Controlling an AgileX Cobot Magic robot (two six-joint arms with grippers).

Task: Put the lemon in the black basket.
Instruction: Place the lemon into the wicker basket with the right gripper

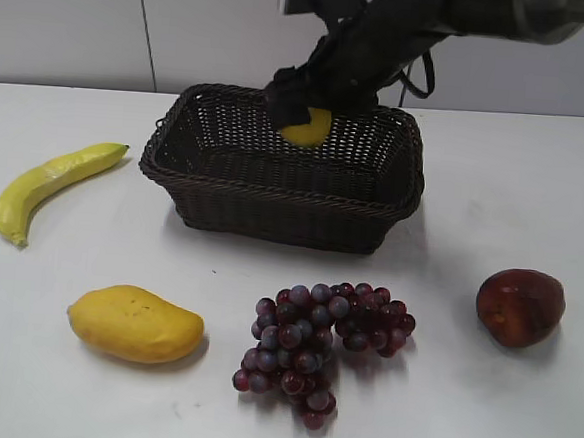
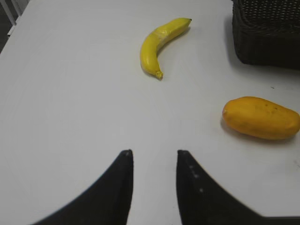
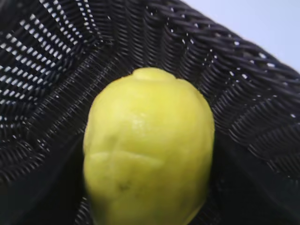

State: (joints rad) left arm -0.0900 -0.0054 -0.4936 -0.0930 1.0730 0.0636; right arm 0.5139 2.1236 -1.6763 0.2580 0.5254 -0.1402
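Note:
The yellow-green lemon (image 1: 310, 130) is held in my right gripper (image 1: 296, 104), inside the back part of the black basket (image 1: 274, 193), just below its rim. In the right wrist view the lemon (image 3: 149, 150) fills the middle, with the basket's woven wall (image 3: 225, 61) all round it. The dark fingers sit tight against both sides of the fruit. I cannot tell whether the lemon touches the basket floor. My left gripper (image 2: 154, 154) is open and empty above bare white table, out of the exterior view.
A banana (image 1: 49, 184) lies left of the basket and a mango (image 1: 134, 322) at the front left. Both show in the left wrist view, banana (image 2: 159, 44) and mango (image 2: 260, 117). Red grapes (image 1: 319, 336) lie in front of the basket, and a red apple (image 1: 519, 307) at the right.

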